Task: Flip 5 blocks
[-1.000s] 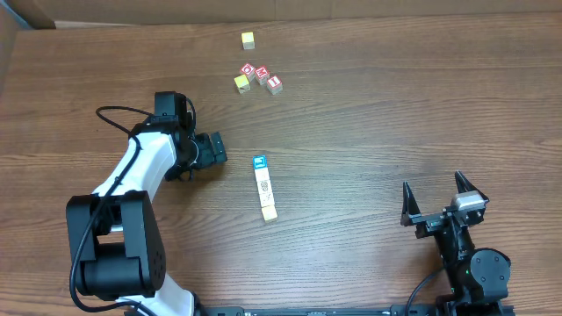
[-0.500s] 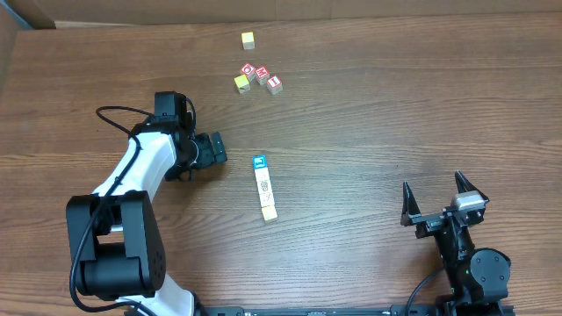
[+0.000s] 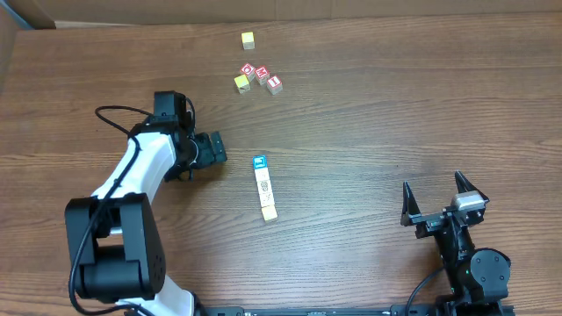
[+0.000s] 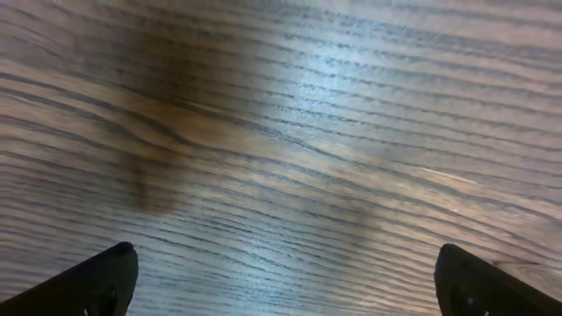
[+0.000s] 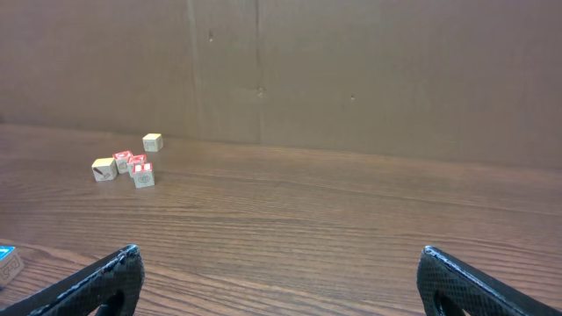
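The blocks (image 3: 263, 186) lie in a short line near the middle of the table, several small cubes end to end, mostly cream on top. The far one (image 3: 259, 162) shows a blue face and the near one (image 3: 269, 212) is yellowish. My left gripper (image 3: 219, 149) hovers just left of the line's far end, open, and the left wrist view shows only bare wood between its fingertips (image 4: 114, 268). My right gripper (image 3: 436, 200) rests at the near right, open and empty (image 5: 281, 263). The blue block (image 5: 5, 261) peeks in at the right wrist view's left edge.
A cluster of cubes (image 3: 257, 78) with red-and-white letter faces and one yellow cube sits at the far side, also in the right wrist view (image 5: 123, 165). A lone yellow-topped cube (image 3: 248, 39) stands beyond it. A cardboard wall (image 5: 351, 79) backs the table.
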Robot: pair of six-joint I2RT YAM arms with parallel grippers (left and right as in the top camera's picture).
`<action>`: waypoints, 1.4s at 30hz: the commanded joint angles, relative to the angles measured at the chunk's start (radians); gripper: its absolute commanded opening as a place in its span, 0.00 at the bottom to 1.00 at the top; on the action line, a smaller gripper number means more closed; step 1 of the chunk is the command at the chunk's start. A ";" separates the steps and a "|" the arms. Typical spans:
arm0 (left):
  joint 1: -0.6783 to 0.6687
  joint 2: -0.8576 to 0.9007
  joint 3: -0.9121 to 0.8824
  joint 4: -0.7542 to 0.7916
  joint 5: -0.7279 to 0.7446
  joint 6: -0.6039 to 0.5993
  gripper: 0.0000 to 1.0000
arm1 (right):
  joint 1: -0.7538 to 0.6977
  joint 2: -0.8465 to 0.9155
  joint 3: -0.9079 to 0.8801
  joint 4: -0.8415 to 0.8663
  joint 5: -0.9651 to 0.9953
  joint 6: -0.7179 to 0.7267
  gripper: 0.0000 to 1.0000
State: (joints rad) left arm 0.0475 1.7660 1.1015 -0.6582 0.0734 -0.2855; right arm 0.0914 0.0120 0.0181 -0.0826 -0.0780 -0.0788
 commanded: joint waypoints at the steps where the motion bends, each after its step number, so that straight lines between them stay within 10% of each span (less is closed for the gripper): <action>1: -0.003 -0.100 0.014 0.004 -0.003 0.013 1.00 | -0.006 -0.009 -0.010 0.003 0.005 -0.004 1.00; 20: -0.003 -0.686 0.014 0.004 -0.003 0.013 1.00 | -0.006 -0.009 -0.010 0.003 0.005 -0.004 1.00; 42: -0.003 -0.757 0.011 -0.182 -0.087 0.039 1.00 | -0.006 -0.009 -0.010 0.003 0.005 -0.004 1.00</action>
State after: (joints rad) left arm 0.0475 1.0435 1.1015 -0.8062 0.0055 -0.2687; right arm 0.0914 0.0120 0.0181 -0.0830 -0.0776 -0.0788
